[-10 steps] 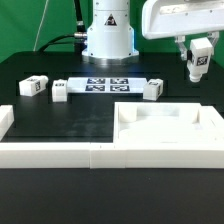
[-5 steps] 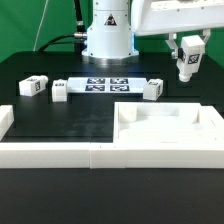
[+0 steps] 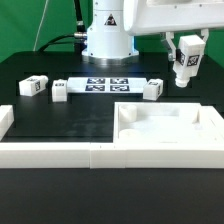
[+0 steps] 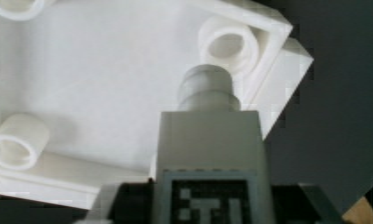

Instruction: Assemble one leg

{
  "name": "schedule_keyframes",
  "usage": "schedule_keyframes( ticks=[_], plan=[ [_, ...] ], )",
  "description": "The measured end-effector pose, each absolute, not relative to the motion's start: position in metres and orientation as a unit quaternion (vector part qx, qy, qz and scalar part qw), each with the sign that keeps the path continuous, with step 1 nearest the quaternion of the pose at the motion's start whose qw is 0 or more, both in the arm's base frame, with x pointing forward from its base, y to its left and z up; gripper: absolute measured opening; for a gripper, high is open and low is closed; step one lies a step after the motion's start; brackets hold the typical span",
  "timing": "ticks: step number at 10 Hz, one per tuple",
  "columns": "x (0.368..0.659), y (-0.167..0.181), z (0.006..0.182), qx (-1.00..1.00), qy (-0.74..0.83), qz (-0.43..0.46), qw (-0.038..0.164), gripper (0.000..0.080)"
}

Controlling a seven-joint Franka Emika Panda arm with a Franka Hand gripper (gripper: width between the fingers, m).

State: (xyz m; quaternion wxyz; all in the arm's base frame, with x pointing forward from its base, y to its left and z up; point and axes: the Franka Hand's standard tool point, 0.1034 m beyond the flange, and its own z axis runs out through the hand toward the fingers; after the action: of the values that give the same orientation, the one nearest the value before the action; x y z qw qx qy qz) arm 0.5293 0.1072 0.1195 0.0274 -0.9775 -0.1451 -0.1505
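My gripper is shut on a leg, a small white cuboid peg with a black-and-white tag, and holds it in the air at the exterior view's right, above and behind the large flat white square piece. In the wrist view the held leg points its round threaded end down toward that piece, close to a corner hole; dark fingers flank the tag. Three more legs lie on the table: two at the left and one near the middle.
The marker board lies in front of the robot base. A long white raised rail runs along the table's front and joins the square piece. A second corner hole shows in the wrist view.
The gripper has moved up and a little toward the exterior view's left with the leg still held. The other legs and the square piece have not moved.
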Motion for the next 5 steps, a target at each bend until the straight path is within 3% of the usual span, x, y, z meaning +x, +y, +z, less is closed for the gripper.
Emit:
schedule_keyframes(
  ticks=[1, 2, 3, 5],
  plan=[
    [0.530, 0.107, 0.120, -0.977, -0.145, -0.155, 0.027, 0.0287],
    [0.539, 0.101, 0.124, -0.965, -0.150, -0.214, 0.019, 0.0287],
    [0.543, 0.094, 0.113, -0.965, -0.155, -0.213, 0.015, 0.0287],
    [0.574, 0.096, 0.107, -0.964, -0.152, -0.217, 0.018, 0.0287]
  ],
)
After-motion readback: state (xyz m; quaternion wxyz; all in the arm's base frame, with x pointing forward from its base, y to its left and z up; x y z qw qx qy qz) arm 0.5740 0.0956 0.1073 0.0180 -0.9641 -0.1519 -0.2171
